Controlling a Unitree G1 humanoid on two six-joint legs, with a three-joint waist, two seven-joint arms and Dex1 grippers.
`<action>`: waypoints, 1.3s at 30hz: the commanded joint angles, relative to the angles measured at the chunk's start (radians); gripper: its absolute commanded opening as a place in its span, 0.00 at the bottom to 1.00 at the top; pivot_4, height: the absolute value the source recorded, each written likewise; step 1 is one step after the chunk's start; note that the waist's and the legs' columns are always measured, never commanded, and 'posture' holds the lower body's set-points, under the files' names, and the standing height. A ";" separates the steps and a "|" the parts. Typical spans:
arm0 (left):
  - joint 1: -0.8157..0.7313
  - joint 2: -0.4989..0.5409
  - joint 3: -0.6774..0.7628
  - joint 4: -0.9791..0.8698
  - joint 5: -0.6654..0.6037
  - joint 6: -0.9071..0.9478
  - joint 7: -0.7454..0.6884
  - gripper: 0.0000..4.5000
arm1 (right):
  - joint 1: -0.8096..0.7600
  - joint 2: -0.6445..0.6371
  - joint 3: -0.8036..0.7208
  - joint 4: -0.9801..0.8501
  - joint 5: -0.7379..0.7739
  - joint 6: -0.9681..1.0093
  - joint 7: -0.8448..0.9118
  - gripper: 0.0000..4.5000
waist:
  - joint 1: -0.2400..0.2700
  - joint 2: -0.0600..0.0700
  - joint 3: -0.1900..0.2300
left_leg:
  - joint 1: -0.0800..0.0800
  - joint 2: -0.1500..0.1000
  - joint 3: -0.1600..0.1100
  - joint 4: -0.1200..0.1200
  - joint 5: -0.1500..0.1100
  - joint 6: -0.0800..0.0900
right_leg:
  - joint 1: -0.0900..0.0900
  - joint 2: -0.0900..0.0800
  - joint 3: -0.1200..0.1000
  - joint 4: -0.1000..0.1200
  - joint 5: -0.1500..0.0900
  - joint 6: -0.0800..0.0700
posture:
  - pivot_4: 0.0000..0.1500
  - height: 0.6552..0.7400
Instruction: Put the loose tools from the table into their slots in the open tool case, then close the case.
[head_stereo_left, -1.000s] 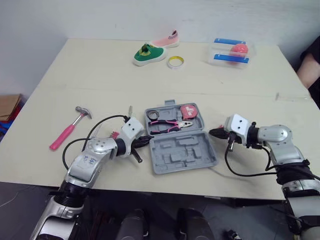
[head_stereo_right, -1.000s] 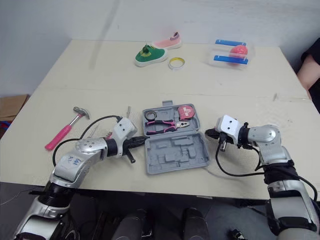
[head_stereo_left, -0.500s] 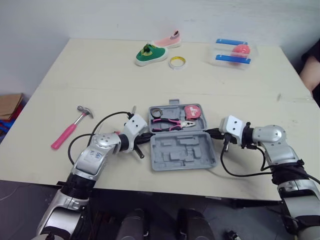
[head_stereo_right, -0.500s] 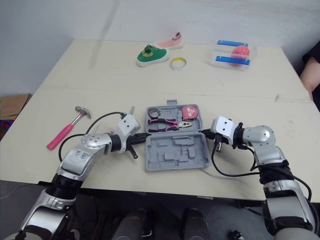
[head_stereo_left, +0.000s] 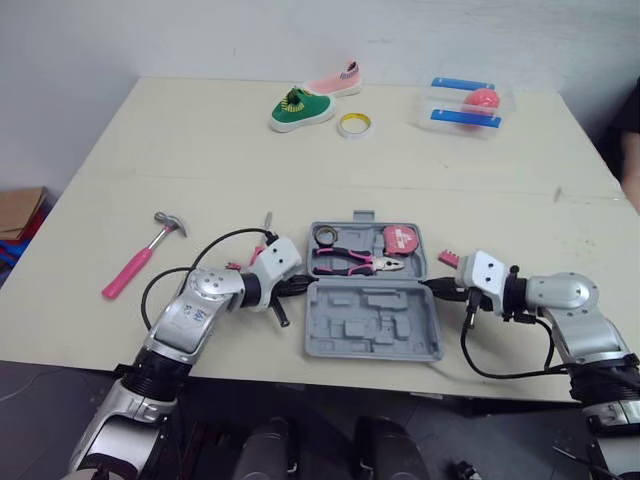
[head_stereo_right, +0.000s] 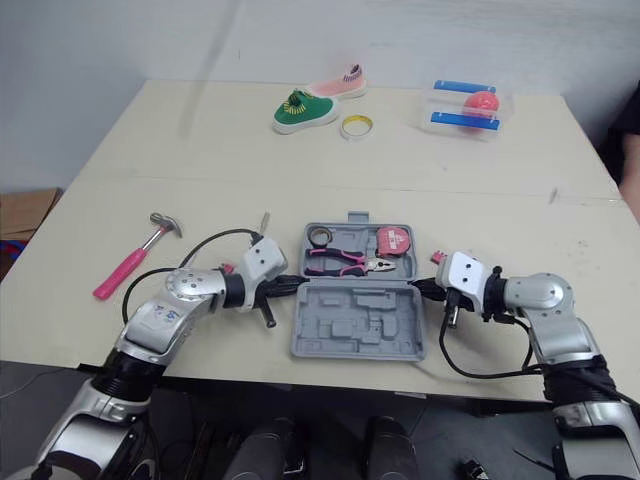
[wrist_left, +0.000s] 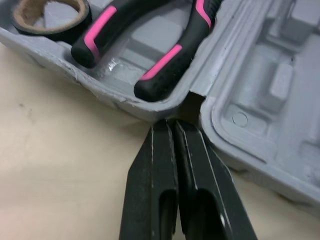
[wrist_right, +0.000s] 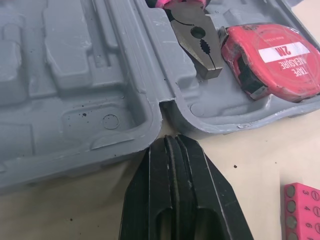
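Far across the table (head_stereo_left: 180, 150) sit a green shoe (head_stereo_left: 298, 108) and tape roll (head_stereo_left: 352, 123); hammer (head_stereo_left: 140, 256) well left. Open tool case (head_stereo_left: 372, 318) lies near-centre, between left gripper (wrist_left: 173, 126) and right gripper (wrist_right: 172, 142), both pinched closed, tips at its hinge ends.

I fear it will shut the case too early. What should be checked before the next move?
1. Tool case open, lying flat: ok.
2. Pliers seated in the case: ok.
3. Tape measure seated: ok.
4. Hammer stowed: not ok, on the table left of the case.
5. Pink bit holder stowed: not ok, on the table by the right gripper.
6. Left gripper and right gripper empty: ok, both shut at the case's hinge.
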 joint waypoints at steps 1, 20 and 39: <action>-0.001 0.032 -0.001 -0.064 -0.005 -0.006 -0.048 0.02 | 0.008 -0.044 -0.036 -0.020 0.024 -0.002 0.017 0.00 | 0.000 0.000 0.000 | 0.000 0.000 0.000 0.000 0.000 0.000 | 0.000 0.000 0.000 0.000 0.000 0.000 | 1.00 1.00; 0.349 0.320 0.802 0.052 -0.280 -0.376 -0.271 0.51 | 0.238 -0.288 -0.473 0.147 0.188 -0.113 0.030 0.56 | -0.004 0.000 0.000 | 0.001 0.006 0.003 -0.003 -0.003 -0.003 | -0.001 0.000 0.001 -0.004 -0.001 -0.002 | 1.00 1.00; 0.526 0.591 1.117 0.881 -0.199 -0.746 -0.068 1.00 | 0.230 -0.340 -0.597 0.760 0.200 -0.447 -0.015 1.00 | -0.035 0.000 0.000 | 0.001 0.008 0.013 -0.005 -0.014 -0.009 | -0.010 -0.002 0.006 -0.004 -0.002 -0.004 | 1.00 1.00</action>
